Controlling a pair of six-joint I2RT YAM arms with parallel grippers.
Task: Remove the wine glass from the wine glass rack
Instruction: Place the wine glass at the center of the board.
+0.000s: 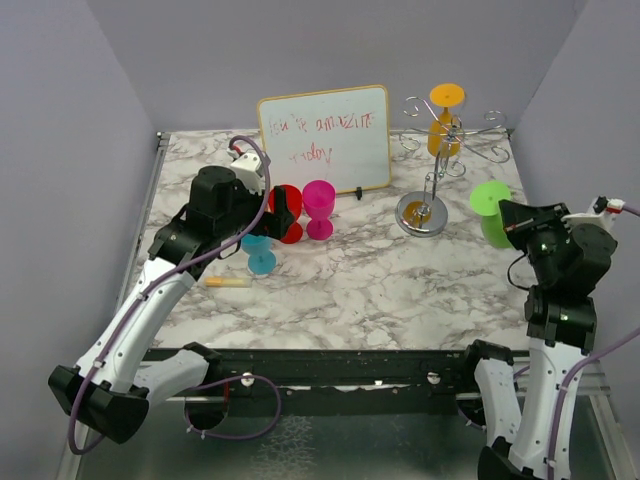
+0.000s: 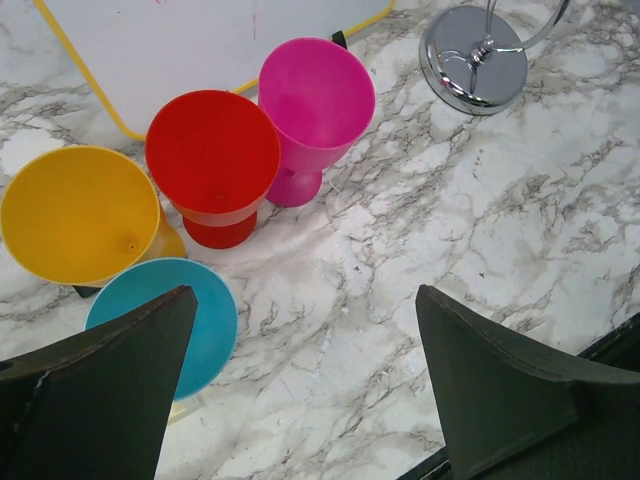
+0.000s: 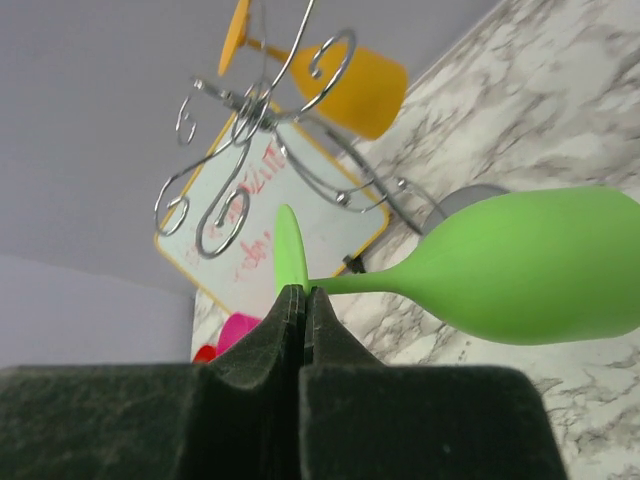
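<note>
The left gripper (image 2: 305, 290) is hovering with its jaws spread wide and empty. In its wrist view the cyan cup (image 2: 195, 310) is sitting at 9 o'clock beside one finger. The yellow cup (image 2: 75, 215) is at 10, the red cup (image 2: 212, 160) at 11 and the magenta cup (image 2: 315, 100) at 12.

At 3 o'clock of those cups the wine glass rack (image 1: 421, 213) is standing, with an orange glass (image 1: 440, 135) hanging bowl-down from its wire arms.

At 3 o'clock of the rack's base, clear of the wires, the green wine glass (image 3: 520, 265) is being held. The right gripper (image 3: 303, 292) is pinching the thin rim of its foot, jaws pressed almost together. I cannot tell whether the bowl is touching the table.

That hold looks risky, with so little foot between the pads and the bowl's weight far from the pinch. A quick turn could be enough to pivot the glass or slip it free. Swinging back toward 9 o'clock could be catching a curled arm and shaking the orange glass loose.
</note>
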